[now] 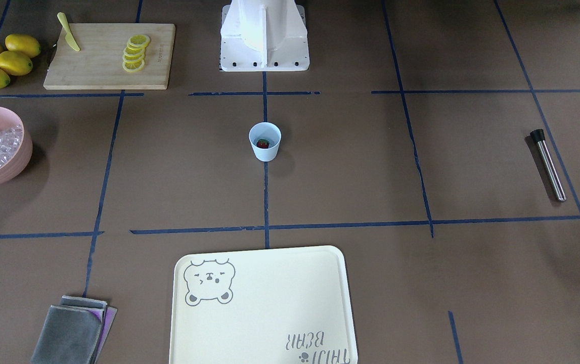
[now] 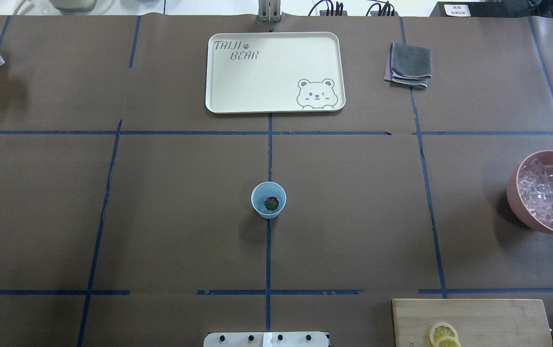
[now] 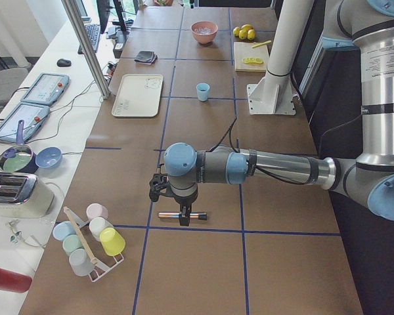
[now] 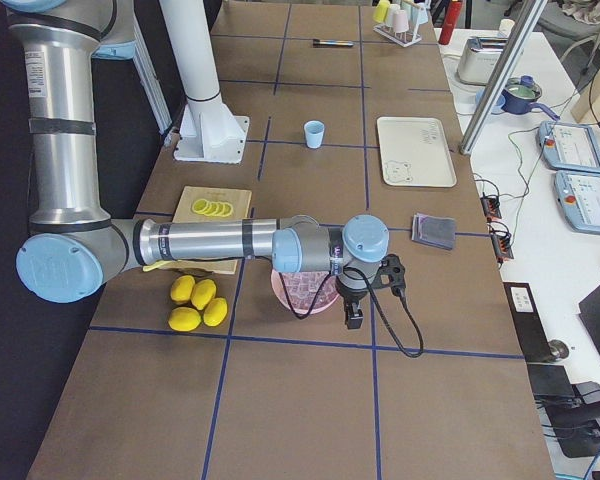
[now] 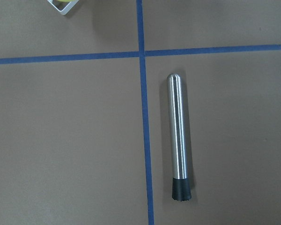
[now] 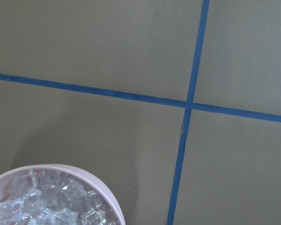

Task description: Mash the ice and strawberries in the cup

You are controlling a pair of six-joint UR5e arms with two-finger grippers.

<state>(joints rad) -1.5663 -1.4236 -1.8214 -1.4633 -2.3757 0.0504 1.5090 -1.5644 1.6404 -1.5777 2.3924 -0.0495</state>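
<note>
The pale blue cup (image 1: 264, 141) stands at the table's middle and also shows in the overhead view (image 2: 268, 200). A dark-red strawberry (image 2: 271, 203) lies in it. The ice (image 2: 548, 193) fills a pink bowl (image 1: 19, 156) and shows in the right wrist view (image 6: 51, 204). A steel muddler (image 5: 179, 136) with a black tip lies flat on the table. My left gripper (image 3: 181, 211) hangs high above the muddler in the exterior left view. My right gripper (image 4: 353, 320) hangs beside the pink bowl in the exterior right view. I cannot tell whether either is open or shut.
A cream tray (image 2: 276, 106) lies beyond the cup. Folded grey cloths (image 2: 409, 65) lie by it. A cutting board (image 1: 97, 71) holds lemon slices (image 1: 134, 53) and a yellow knife (image 1: 69, 33), with whole lemons (image 1: 4, 59) beside. A rack of cups (image 3: 92, 239) stands near the muddler.
</note>
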